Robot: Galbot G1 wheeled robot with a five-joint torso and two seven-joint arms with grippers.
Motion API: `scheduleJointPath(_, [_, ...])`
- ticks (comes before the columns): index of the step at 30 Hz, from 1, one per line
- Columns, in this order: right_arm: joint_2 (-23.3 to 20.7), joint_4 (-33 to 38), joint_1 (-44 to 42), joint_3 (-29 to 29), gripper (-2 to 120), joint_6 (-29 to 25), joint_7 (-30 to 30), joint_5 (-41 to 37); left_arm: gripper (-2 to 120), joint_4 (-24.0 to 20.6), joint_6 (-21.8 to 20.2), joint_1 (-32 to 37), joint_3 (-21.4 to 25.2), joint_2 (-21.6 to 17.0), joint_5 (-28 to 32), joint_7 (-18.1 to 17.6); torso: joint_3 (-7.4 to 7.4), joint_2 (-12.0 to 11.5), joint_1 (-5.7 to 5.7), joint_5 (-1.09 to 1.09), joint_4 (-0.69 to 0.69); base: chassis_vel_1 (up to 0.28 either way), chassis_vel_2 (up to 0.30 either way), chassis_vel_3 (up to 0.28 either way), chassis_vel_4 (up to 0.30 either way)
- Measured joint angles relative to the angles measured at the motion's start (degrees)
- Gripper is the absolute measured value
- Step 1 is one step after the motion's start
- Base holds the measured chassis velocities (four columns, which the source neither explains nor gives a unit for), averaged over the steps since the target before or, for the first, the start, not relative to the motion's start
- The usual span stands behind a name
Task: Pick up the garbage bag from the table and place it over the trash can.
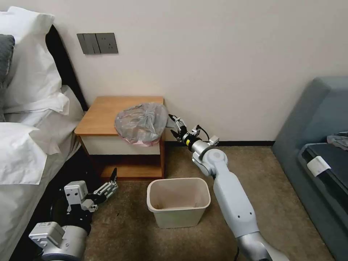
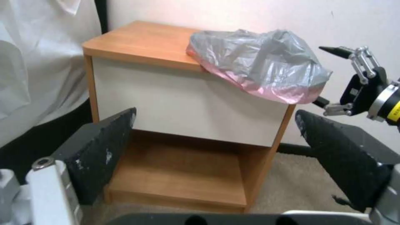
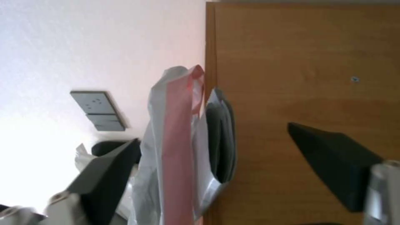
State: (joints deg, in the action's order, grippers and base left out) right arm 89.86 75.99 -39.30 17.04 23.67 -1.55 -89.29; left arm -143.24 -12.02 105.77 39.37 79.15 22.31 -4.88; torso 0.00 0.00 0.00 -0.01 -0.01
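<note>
The crinkly grey garbage bag [image 1: 139,123] with a pinkish bottom edge lies on the right front corner of the wooden table [image 1: 105,112] and hangs over its edge. My right gripper [image 1: 173,125] is open at the bag's right side. In the right wrist view the bag's [image 3: 179,140] hanging edge lies between the spread fingers [image 3: 112,165], beside the table's side panel [image 3: 300,62]. The beige trash can [image 1: 178,201] stands upright and open on the carpet below, in front of the table. My left gripper [image 1: 110,183] hovers low and open, left of the can, facing the table [image 2: 137,40] and the bag [image 2: 258,62].
A bed with white pillows [image 1: 29,108] lies close on the left of the table. A grey sofa [image 1: 315,127] fills the right side. A wall switch panel [image 1: 97,43] sits above the table. Bare carpet [image 1: 253,163] lies between the can and the sofa.
</note>
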Motion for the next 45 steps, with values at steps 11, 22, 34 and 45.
scheduleJointPath(11, [-0.19, 0.68, -0.84, -0.40, 48, -0.77, 0.68, 0.14, 100, 0.00, 0.59, -0.20, -0.30, 0.27, -0.62, -0.01, -0.01, 0.00, 0.00, 0.01, 0.01, 0.000, 0.000, 0.000, 0.000])
scheduleJointPath(22, [-0.59, 2.34, -1.76, -0.88, 11, -1.07, 0.60, -0.10, 100, 0.00, 1.35, -0.47, -0.86, 0.58, -1.65, 0.15, -0.01, 0.00, 0.00, 0.01, 0.01, 0.000, 0.000, 0.000, 0.000])
scheduleJointPath(34, [-6.22, 21.88, -15.07, -4.02, 0, -0.90, -3.27, -2.15, 100, 0.00, 1.48, -0.50, -1.03, 0.58, -1.86, 0.12, -0.01, 0.02, 0.00, 0.02, 0.00, 0.000, 0.000, 0.000, 0.000])
scheduleJointPath(45, [-11.11, 43.87, -30.79, -1.14, 0, 2.65, -16.46, -4.72, 100, 0.01, 1.63, -1.04, -1.89, 0.42, -2.55, 0.04, -0.02, 0.02, 0.00, 0.02, 0.01, 0.000, 0.000, 0.000, 0.000])
